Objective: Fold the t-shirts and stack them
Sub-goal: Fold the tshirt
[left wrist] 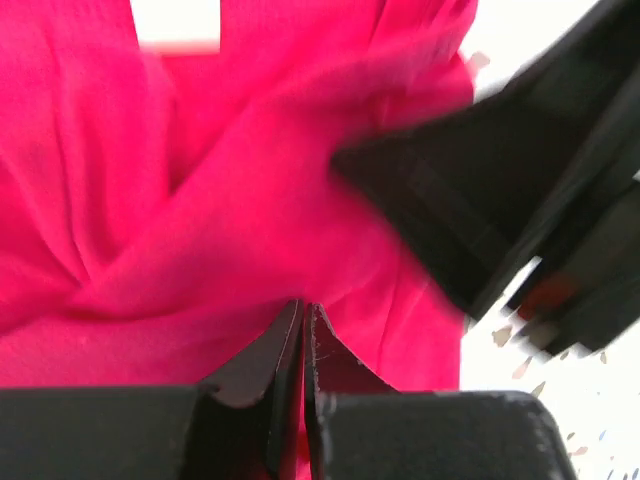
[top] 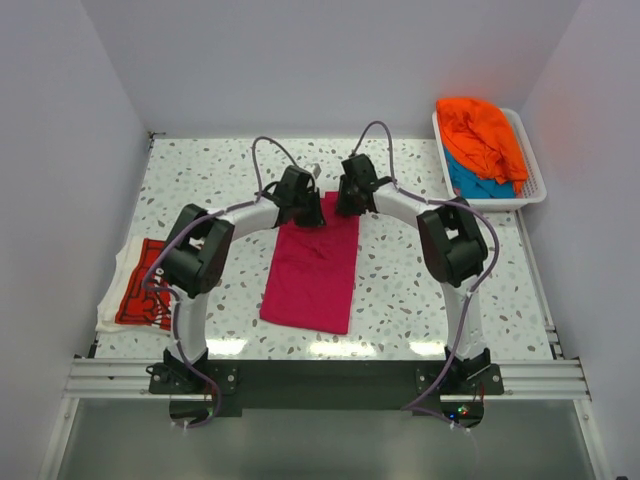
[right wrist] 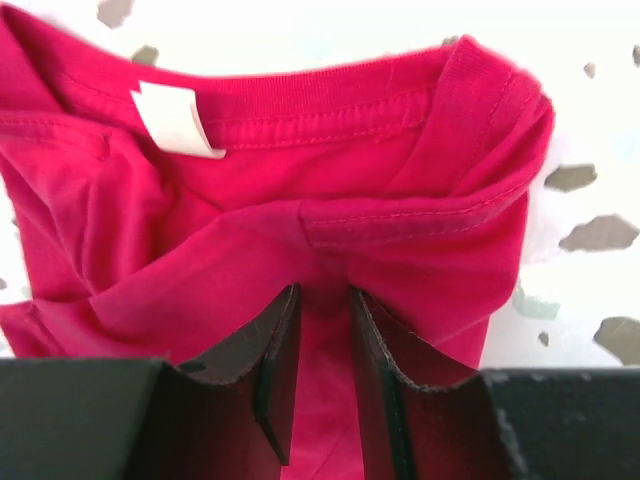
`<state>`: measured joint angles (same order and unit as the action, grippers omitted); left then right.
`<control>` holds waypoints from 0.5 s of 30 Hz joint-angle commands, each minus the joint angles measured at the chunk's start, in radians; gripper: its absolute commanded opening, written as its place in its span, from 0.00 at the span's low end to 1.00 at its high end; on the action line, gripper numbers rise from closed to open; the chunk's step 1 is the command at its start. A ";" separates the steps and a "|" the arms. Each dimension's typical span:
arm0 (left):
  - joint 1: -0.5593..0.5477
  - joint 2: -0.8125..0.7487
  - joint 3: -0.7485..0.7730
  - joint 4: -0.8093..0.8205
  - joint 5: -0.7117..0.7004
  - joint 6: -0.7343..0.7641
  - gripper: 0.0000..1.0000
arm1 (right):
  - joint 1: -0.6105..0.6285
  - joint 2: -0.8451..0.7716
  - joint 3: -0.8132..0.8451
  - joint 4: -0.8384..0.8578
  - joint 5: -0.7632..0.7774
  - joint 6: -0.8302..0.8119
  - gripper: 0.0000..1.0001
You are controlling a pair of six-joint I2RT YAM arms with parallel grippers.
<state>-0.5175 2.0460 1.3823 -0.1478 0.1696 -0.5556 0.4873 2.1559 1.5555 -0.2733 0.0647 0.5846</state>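
Four t-shirts share the speckled bench. One magenta t-shirt lies folded into a long strip at the centre. One white t-shirt with a red print sits folded at the left edge. One orange t-shirt is heaped on one teal t-shirt in the single white slatted basket at the far right corner.

Two arms work the scene. The left arm and right arm each rise from the near edge, bow outward at the elbow and curve inward, so both wrists meet side by side over the far end of the magenta strip.

The left gripper points down at the middle of the strip's far end. In its wrist view the left gripper has its jaws pressed together, with magenta cloth puckered at the tips.

The right gripper sits at the far right corner, by the collar and its white label. There the right gripper shows jaws a narrow gap apart with magenta cloth between them. Whether they pinch it cannot be told.
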 commanded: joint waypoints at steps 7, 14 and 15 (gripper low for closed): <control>0.002 -0.111 -0.198 0.132 0.117 -0.041 0.07 | -0.055 0.062 0.132 -0.044 0.001 -0.028 0.30; 0.014 -0.199 -0.292 0.171 0.065 -0.067 0.06 | -0.064 0.108 0.182 -0.047 -0.003 -0.046 0.30; 0.019 -0.210 -0.307 0.165 0.044 -0.073 0.05 | -0.065 0.120 0.187 -0.047 -0.002 -0.048 0.30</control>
<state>-0.5129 1.9129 1.1004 -0.0307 0.2489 -0.6014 0.4297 2.2452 1.6974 -0.3077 0.0566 0.5636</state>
